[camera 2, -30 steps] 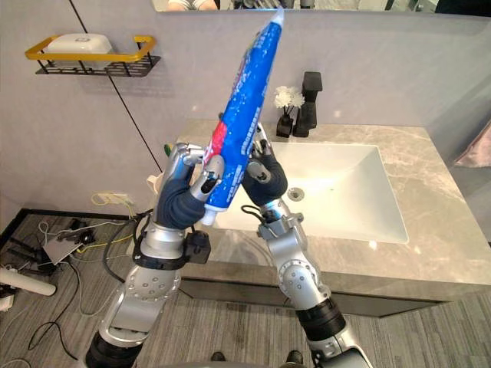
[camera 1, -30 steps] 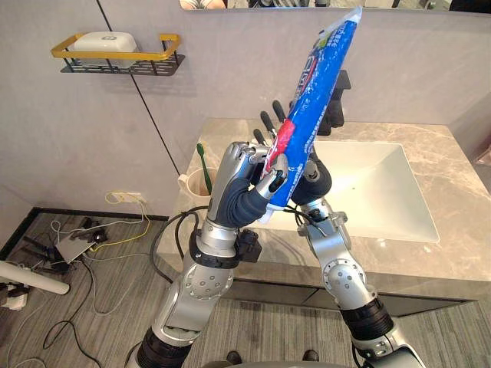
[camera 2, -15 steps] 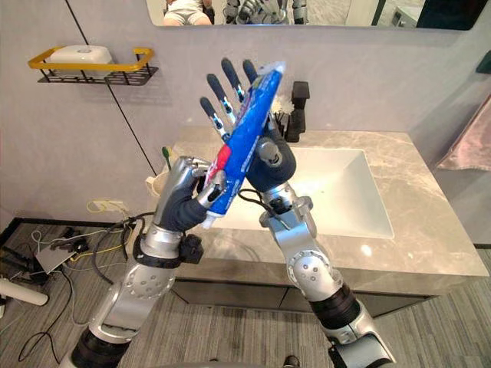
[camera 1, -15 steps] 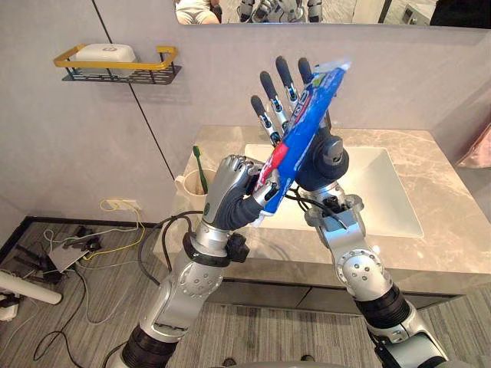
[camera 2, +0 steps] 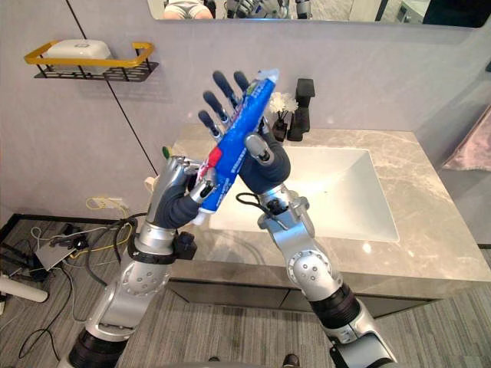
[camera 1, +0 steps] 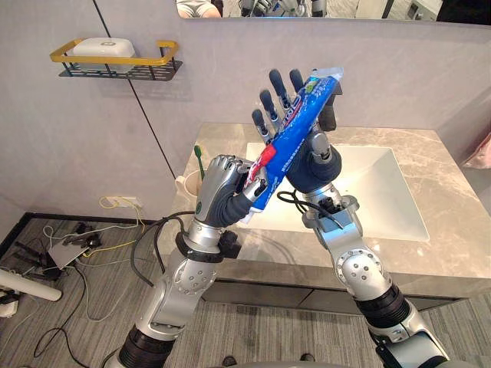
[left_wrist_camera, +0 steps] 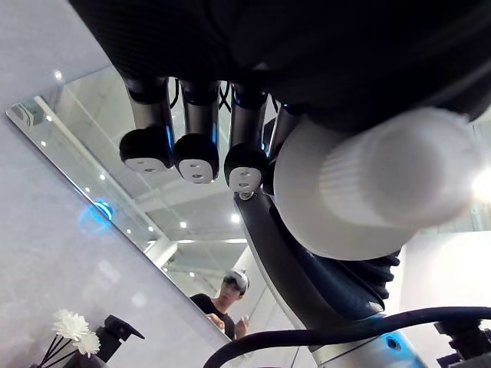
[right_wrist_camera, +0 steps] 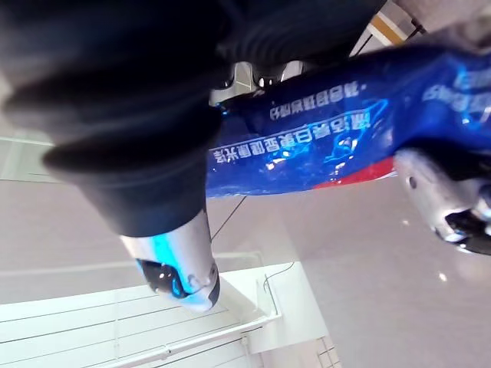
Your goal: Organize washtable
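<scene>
Toothpaste tube [camera 1: 295, 130] is aloft over the sink's [camera 1: 368, 192] left edge, left hand [camera 1: 222, 192] curled round its cap end, right hand [camera 1: 311, 157] straight-fingered behind its middle: close the right hand round the tube first, then let go with the left.

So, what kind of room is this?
Most likely a bathroom: a stone counter with a white sink, a mirror on the wall above it, and a toothbrush standing in a cup beside the basin.
</scene>
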Motion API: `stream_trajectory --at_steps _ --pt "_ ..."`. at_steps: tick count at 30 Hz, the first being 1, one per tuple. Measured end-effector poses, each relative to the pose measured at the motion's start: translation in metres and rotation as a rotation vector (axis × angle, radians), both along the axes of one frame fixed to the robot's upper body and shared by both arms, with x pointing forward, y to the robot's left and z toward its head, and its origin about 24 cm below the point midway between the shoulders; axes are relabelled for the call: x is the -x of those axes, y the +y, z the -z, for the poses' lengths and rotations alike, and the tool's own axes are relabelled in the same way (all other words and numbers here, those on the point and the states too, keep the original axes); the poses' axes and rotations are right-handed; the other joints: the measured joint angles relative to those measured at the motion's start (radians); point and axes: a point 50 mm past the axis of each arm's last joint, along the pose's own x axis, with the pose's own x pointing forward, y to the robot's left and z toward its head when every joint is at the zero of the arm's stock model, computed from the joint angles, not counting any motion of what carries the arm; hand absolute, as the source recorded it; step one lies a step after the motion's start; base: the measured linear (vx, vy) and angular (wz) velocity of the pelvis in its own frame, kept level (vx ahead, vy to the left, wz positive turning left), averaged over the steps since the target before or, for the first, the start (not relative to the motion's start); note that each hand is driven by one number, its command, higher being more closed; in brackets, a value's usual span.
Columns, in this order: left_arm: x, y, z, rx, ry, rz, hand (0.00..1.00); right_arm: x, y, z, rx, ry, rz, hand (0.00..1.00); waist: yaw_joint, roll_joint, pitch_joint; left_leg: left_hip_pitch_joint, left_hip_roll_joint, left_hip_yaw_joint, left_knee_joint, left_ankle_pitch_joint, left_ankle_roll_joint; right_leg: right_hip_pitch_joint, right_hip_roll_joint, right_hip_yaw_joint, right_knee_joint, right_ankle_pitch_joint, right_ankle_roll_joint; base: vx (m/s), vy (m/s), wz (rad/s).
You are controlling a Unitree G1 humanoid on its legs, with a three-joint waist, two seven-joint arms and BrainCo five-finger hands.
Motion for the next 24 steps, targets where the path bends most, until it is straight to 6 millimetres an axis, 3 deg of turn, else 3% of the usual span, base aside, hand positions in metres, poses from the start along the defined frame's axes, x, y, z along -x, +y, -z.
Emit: stream_trajectory --at_steps 15,16,22,24 --pt "-0.004 0.001 0.01 -0.057 0.044 0.0 1.0 -0.002 -0.002 0.014 0.014 0.05 0.011 1.0 -0.001 0.0 0.0 0.001 0.0 0.004 -0.003 0.0 0.0 -0.003 0.0 0.004 0.0 0.0 0.0 0.0 -0.002 0.0" --pt "-0.003 0.001 0.011 -0.058 0.05 0.0 0.0 -0.002 -0.002 0.016 0.011 0.058 0.013 1.0 -0.001 0.0 0.0 0.0 0.0 0.004 -0.004 0.0 0.0 -0.003 0.0 0.004 0.0 0.0 0.0 0.0 0.0 0.0" --pt "-0.003 0.003 0.013 0.006 0.073 -0.031 0.0 -0.001 -0.011 0.028 -0.015 0.11 0.06 1.0 0.001 0.0 0.0 0.001 0.0 0.004 -0.005 0.0 0.0 -0.003 0.0 0.003 0.0 0.0 0.0 0.0 0.0 0.0" --pt "-0.006 0.017 0.006 0.086 0.042 -0.123 0.0 -0.001 -0.014 0.032 -0.012 0.123 0.078 1.0 0.0 0.0 0.0 0.001 0.0 0.005 -0.004 0.0 0.0 -0.003 0.0 0.004 0.0 0.0 0.0 0.0 0.0 0.0"
